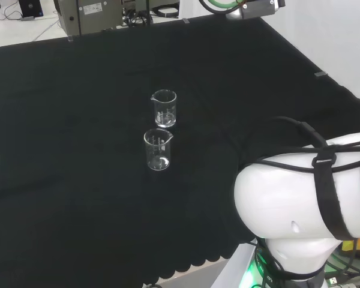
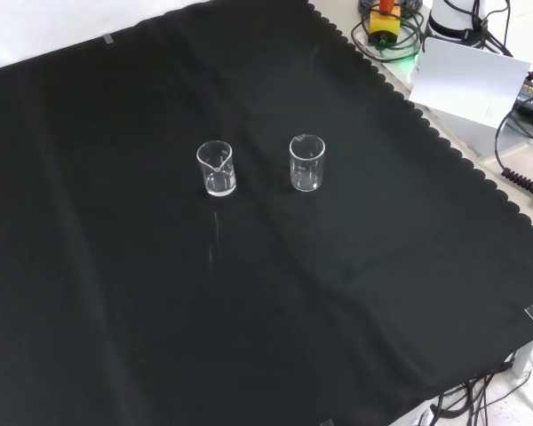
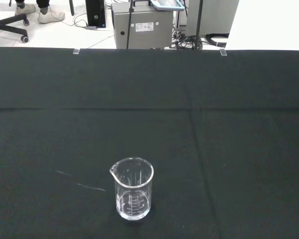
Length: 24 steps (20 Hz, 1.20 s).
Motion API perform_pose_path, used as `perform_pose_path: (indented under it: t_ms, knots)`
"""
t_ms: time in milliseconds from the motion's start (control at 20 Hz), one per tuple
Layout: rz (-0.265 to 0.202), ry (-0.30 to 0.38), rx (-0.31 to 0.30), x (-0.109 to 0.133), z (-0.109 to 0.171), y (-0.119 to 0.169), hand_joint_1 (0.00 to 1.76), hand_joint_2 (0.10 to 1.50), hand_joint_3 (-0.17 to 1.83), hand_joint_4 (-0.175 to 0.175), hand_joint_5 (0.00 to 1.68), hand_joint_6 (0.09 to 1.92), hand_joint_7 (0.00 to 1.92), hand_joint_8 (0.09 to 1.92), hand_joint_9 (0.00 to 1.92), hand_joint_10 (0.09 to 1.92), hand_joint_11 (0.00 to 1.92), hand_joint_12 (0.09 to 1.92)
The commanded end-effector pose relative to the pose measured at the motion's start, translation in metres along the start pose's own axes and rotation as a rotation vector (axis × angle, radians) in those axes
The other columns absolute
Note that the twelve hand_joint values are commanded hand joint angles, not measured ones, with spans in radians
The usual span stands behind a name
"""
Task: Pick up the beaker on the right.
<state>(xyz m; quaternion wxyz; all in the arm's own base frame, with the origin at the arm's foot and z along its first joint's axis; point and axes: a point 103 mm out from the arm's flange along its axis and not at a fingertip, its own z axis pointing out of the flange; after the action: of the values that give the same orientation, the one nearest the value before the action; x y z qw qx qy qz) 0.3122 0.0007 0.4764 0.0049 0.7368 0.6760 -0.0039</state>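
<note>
The right beaker (image 2: 306, 162) stands upright on the black cloth (image 2: 275, 319) of the bench, a little above the middle in the front view. In the head view it is the nearer beaker (image 1: 158, 150) of the two, close to the middle of the cloth. The left beaker (image 2: 216, 169) stands upright near it in the front view, apart from it and not touching. In the head view it is the farther one (image 1: 164, 108), just behind the first. Both are clear glass with printed marks on the side.

My wrist view looks across the cloth at a lone beaker (image 3: 133, 189), upright with its spout showing at the rim; I cannot tell which of the two it is.

I cannot tell whether my fingers are open or closed.

My own white arm link (image 1: 300, 204), strapped with a black cable, stands at the lower right of the head view, well apart from the glassware. Past the far edge of the bench, a grey cabinet (image 3: 142, 25) stands on the floor.
</note>
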Motion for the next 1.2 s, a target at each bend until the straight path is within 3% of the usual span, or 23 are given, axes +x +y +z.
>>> perform_pose_path:
  t_ms: [50,400,700,950,1200]
  knots:
    - [0.012,-0.012,0.015,0.002,-0.005,0.0,0.0,1.19,0.37,-0.009,0.31,0.09,0.19,0.25,0.19,0.62,0.01,1.37]
    - [0.051,-0.025,0.06,-0.002,0.02,0.024,0.0,1.2,0.35,-0.009,0.32,0.09,0.15,0.33,0.19,0.63,0.01,1.37]
    - [0.069,-0.012,0.093,-0.002,0.045,0.063,0.0,1.2,0.33,-0.009,0.32,0.09,0.11,0.43,0.19,0.63,0.01,1.38]
    - [0.051,0.042,0.114,0.003,0.077,0.115,0.0,1.2,0.33,-0.01,0.32,0.09,0.11,0.45,0.2,0.64,0.01,1.38]
    - [0.043,0.117,0.171,0.004,0.115,0.159,0.07,1.17,0.3,-0.012,0.33,0.09,0.15,0.49,0.25,0.66,0.02,1.39]
